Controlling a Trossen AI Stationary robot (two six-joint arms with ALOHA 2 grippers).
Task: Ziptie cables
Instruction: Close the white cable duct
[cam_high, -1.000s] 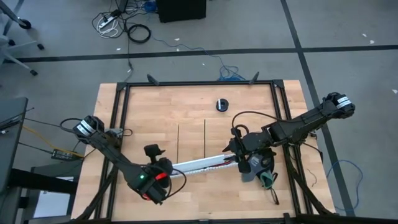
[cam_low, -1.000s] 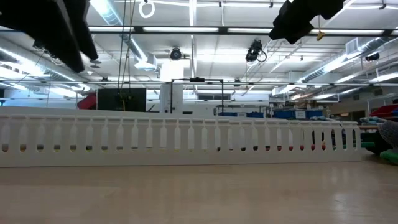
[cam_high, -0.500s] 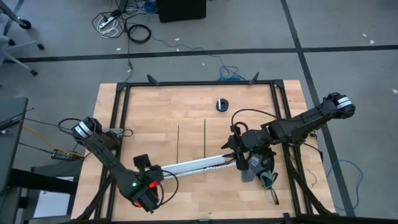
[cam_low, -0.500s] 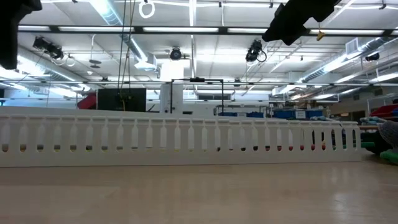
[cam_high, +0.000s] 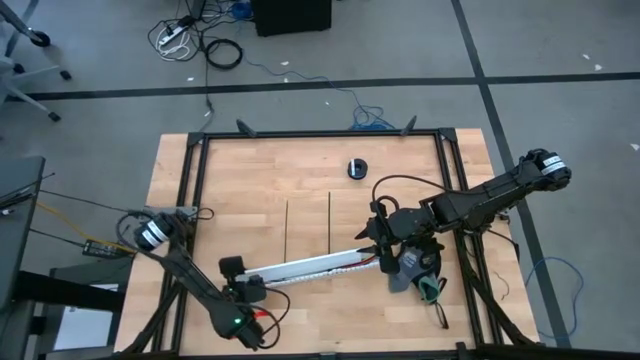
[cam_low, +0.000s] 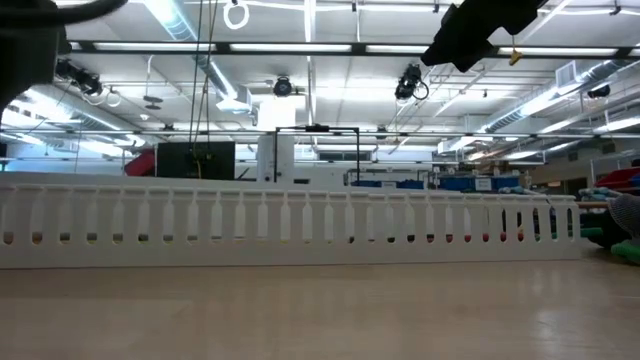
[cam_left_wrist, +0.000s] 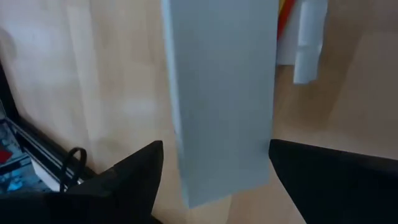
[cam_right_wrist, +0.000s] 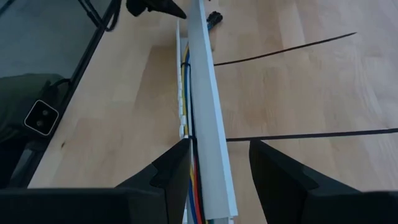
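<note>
Nearest you, the left tool (cam_high: 243, 284) sat at the near-left end of the white channel (cam_high: 310, 265), its fingers (cam_left_wrist: 124, 180) spread either side of that end, not pinching it. The cables (cam_right_wrist: 189, 134) lay inside the channel, coloured wires running its length; you'd judge them light, floppy and prone to splay, so pinch them as a bunch near one end, where they can be lifted clear of the slots. Farther along, the right tool (cam_high: 383, 255) hovered above the channel's far-right end, fingers (cam_right_wrist: 171, 168) parted with the channel well below them. Beyond, two zipties (cam_high: 329, 222) lay flat on the tabletop (cam_high: 250, 170), their near ends close to the channel: thin, slick, springy, so take one by a tip. Since the earlier frame your left arm pulled back toward the near edge and its tool narrowed slightly; the right arm stayed put
</note>
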